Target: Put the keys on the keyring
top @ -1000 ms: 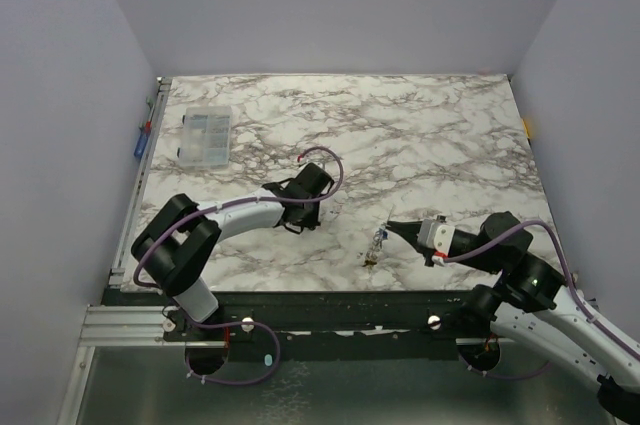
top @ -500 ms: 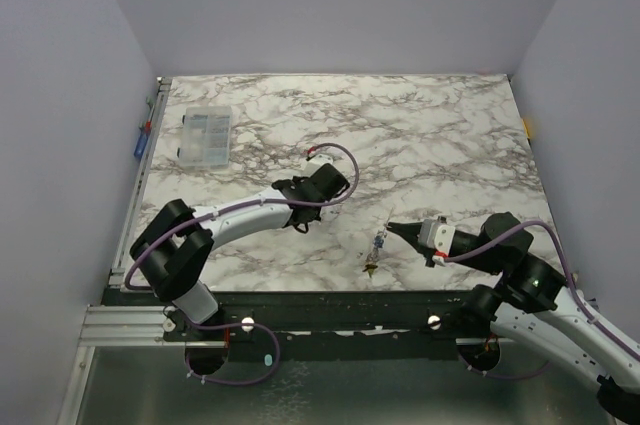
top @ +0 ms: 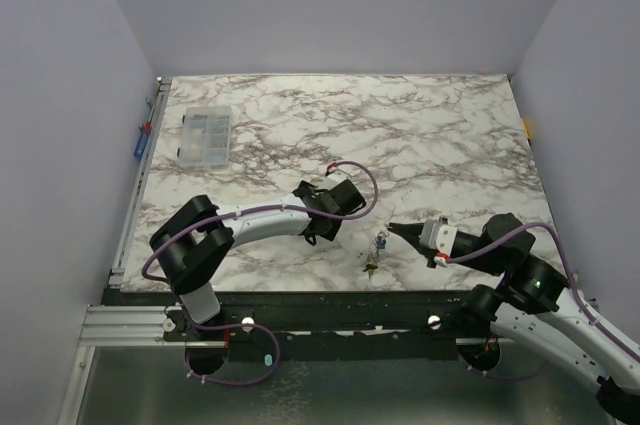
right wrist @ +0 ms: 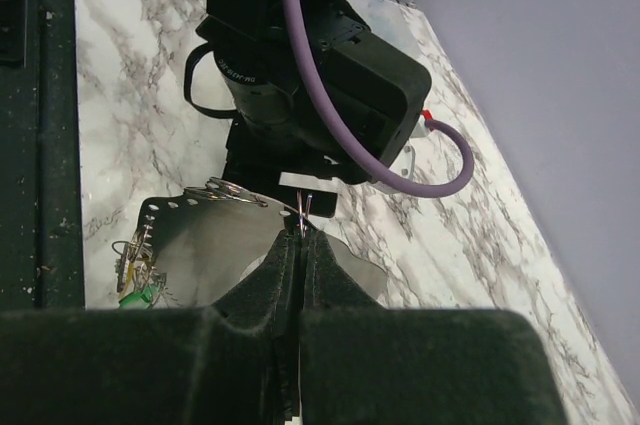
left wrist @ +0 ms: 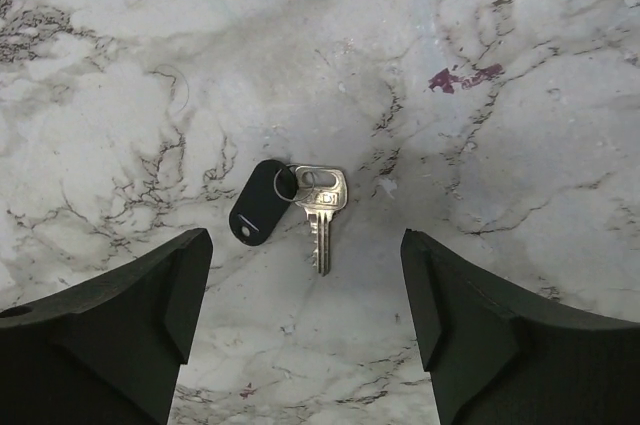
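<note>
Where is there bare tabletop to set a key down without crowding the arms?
The far half of the marble table is bare, from the compartment box across to the right edge. Near centre is crowded: left end effector over a fobbed key, right end effector pinching the keyring, keys below.

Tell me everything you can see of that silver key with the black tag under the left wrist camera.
The silver key looks like plain metal, with a slotted head and toothed blade pointing toward the picture's bottom. A small ring through its head links it to an oval black tag beside it. It lies flat on the marble table, between the open left gripper's fingers, untouched.
</note>
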`<state>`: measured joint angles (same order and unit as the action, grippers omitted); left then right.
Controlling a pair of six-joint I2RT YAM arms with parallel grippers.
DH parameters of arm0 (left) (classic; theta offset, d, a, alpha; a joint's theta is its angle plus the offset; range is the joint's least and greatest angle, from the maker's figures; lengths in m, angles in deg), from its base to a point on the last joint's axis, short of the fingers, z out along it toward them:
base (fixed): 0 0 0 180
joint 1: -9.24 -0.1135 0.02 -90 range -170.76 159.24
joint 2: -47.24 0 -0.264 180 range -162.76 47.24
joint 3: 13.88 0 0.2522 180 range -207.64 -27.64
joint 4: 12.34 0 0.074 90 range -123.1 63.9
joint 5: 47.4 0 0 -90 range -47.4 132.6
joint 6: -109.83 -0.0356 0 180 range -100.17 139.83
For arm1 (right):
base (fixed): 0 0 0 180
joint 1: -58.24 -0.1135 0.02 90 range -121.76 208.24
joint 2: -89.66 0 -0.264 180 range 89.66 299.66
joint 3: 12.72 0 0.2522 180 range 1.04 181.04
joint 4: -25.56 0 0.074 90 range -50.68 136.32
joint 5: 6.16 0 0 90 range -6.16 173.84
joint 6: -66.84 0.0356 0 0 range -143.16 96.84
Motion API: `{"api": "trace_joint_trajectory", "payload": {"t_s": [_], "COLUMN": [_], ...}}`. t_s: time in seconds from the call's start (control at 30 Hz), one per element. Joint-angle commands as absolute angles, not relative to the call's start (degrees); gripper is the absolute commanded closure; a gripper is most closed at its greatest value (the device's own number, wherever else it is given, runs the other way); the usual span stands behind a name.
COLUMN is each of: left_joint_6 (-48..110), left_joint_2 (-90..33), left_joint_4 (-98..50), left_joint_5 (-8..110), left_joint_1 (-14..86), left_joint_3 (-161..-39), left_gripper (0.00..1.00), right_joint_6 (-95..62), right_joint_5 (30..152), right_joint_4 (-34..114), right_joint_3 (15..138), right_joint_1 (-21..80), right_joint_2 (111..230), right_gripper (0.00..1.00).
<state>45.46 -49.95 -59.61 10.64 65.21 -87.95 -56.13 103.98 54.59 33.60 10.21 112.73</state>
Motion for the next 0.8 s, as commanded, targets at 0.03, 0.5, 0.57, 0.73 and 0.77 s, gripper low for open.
{"api": "trace_joint_trajectory", "payload": {"t_s": [0.03,0.5,0.57,0.73,0.77], "left_joint_6": [43.43,50.37,58.39,76.91,79.32], "left_joint_2": [-46.41,-42.78,-42.85,-42.54,-42.38], "left_joint_4": [-58.31,-54.73,-55.16,-54.44,-54.06], "left_joint_5": [17.73,26.57,24.26,22.71,21.81], "left_joint_1": [64.37,54.71,53.04,52.62,52.73], "left_joint_3": [-90.8,-86.93,-86.03,-83.71,-83.18], "left_gripper": [0.21,0.45,0.43,0.42,0.43], "right_joint_6": [-55.15,-54.58,-54.38,-54.53,-54.53], "right_joint_5": [102.64,102.71,102.78,102.78,102.83], "right_joint_4": [53.95,54.97,54.89,54.5,54.44], "right_joint_3": [36.11,36.46,36.42,35.88,35.73], "right_joint_1": [9.99,9.99,9.99,9.99,9.99], "right_joint_2": [111.91,111.72,111.8,111.82,111.81], "right_gripper": [0.99,0.99,0.99,0.99,0.99]}}
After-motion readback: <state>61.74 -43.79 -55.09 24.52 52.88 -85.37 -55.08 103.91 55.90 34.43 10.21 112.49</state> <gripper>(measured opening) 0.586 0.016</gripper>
